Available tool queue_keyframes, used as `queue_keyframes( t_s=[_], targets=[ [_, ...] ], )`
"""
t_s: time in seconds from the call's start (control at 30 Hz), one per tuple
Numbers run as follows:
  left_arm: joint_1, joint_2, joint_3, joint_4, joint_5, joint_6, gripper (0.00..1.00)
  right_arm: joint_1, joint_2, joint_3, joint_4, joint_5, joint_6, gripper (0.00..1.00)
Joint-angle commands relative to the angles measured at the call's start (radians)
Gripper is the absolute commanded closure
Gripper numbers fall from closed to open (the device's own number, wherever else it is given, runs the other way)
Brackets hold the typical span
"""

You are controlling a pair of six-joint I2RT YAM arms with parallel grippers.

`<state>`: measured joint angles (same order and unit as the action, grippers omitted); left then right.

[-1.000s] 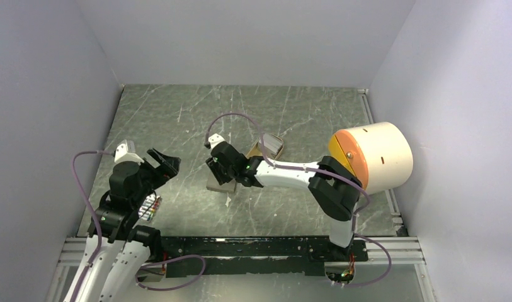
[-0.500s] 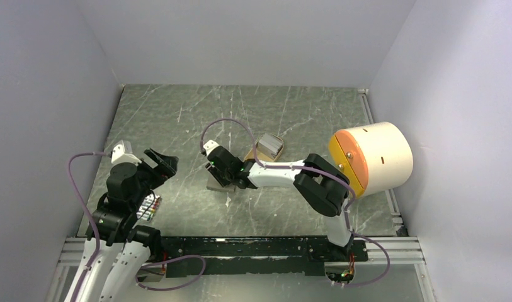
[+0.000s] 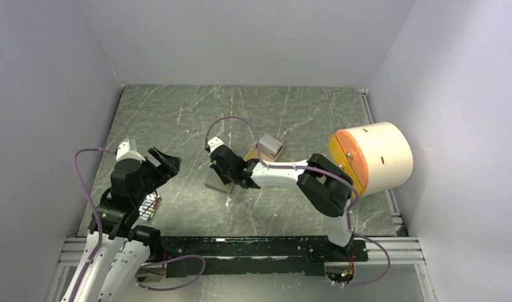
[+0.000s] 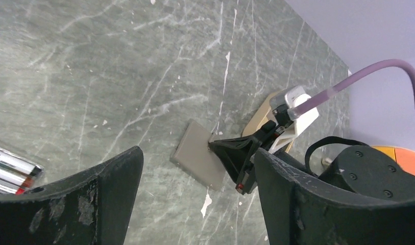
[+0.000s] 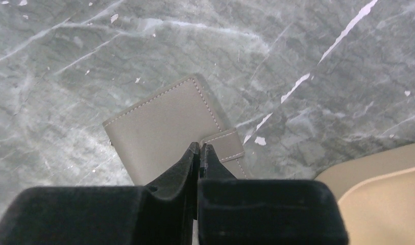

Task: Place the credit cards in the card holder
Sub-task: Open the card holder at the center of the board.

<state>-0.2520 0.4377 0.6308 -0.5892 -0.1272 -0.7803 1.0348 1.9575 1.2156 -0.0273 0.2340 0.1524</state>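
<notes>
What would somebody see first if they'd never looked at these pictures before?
Probably the big cream cylinder with its orange face, at the right side of the grey marbled table. Next comes the right gripper in the middle, its black tips pinched shut right at the edge of the small grey card holder. Over on the left, the left gripper hangs wide open above the table.

Grey marbled tabletop (image 3: 177,113), pale lilac walls (image 3: 240,38)

Grey marbled table (image 3: 291,113), tan oval tray (image 5: 384,166) mid-table, cream cylinder with orange face (image 3: 379,157) right, silver colour-tipped sticks (image 3: 150,207) left.
</notes>
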Motion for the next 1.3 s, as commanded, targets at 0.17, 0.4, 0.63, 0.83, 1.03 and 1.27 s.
queue_keyframes(
  t_s=[0.17,0.4,0.63,0.83,1.03,1.27],
  targets=[
    [0.007,0.118,-0.071,0.092,0.176,-0.039,0.17,-0.026,-0.164,-0.05,-0.054,-0.144,0.168,1.0],
    [0.007,0.182,-0.139,0.161,0.246,-0.055,0.18,-0.032,-0.284,-0.104,-0.047,-0.177,0.207,1.0],
    [0.007,0.275,-0.226,0.298,0.367,-0.074,0.15,-0.038,-0.372,-0.187,-0.015,-0.204,0.265,1.0],
    [0.007,0.335,-0.287,0.49,0.545,-0.083,0.1,-0.037,-0.463,-0.265,0.023,-0.229,0.317,1.0],
    [0.007,0.408,-0.325,0.664,0.669,-0.099,0.08,-0.037,-0.527,-0.305,0.048,-0.231,0.344,1.0],
    [0.007,0.483,-0.352,0.732,0.707,-0.087,0.11,-0.037,-0.528,-0.323,0.05,-0.228,0.351,1.0]
  ],
)
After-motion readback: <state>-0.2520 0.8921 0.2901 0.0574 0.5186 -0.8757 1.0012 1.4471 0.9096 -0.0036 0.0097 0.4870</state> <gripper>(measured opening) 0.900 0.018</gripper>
